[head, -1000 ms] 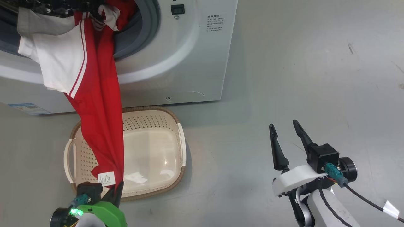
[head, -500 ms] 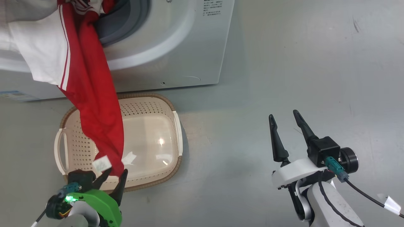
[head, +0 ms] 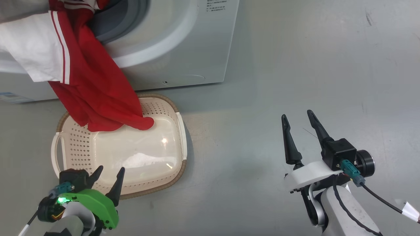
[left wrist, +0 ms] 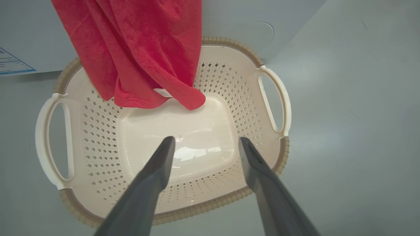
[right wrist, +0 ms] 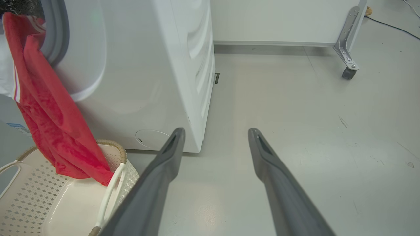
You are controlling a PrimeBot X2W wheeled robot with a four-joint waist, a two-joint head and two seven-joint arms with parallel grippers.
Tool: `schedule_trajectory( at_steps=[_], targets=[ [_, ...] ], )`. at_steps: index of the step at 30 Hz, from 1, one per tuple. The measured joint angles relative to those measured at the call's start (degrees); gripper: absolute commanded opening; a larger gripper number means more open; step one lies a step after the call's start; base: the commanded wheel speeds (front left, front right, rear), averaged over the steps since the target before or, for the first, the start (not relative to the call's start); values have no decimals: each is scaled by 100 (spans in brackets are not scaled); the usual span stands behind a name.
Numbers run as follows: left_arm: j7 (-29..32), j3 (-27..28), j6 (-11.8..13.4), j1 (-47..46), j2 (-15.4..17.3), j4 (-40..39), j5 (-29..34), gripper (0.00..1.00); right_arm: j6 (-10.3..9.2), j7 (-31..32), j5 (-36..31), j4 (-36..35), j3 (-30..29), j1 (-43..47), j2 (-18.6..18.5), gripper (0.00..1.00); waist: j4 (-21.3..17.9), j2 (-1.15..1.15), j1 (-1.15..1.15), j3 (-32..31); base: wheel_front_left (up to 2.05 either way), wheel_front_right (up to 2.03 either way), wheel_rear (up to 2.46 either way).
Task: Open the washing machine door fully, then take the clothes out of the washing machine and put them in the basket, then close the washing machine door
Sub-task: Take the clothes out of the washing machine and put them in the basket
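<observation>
The left pincer (head: pixel 111 168) and right pincer (head: pixel 297 114) gape empty; the clothes (head: pixel 95 98), draped from the washer (head: pixel 183 49) over the basket (head: pixel 141 157), could catch above it, never dropping in.

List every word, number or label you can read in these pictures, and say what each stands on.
Nothing can be read.
Dark printed lines on the big white front-loading washing machine: too small.
Blue-edged label sticker low on it: blurred.
White tag on the bright red fabric garment: too small.
</observation>
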Motion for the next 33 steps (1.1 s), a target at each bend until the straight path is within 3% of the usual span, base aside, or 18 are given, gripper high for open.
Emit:
schedule_trajectory(
  at_steps=[17, 33],
  targets=[
    [-8, 671, 0, -305, 12, -612, -41, 100, 0, 0, 116, 88, -21, 25, 1, 100, 63, 0, 0, -425, 0, 0, 0],
    [-8, 1388, 0, -719, 255, -1154, 98, 100, 0, 0, 240, 113, 54, 94, 2, 100, 70, 0, 0, -650, 0, 0, 0]
  ],
)
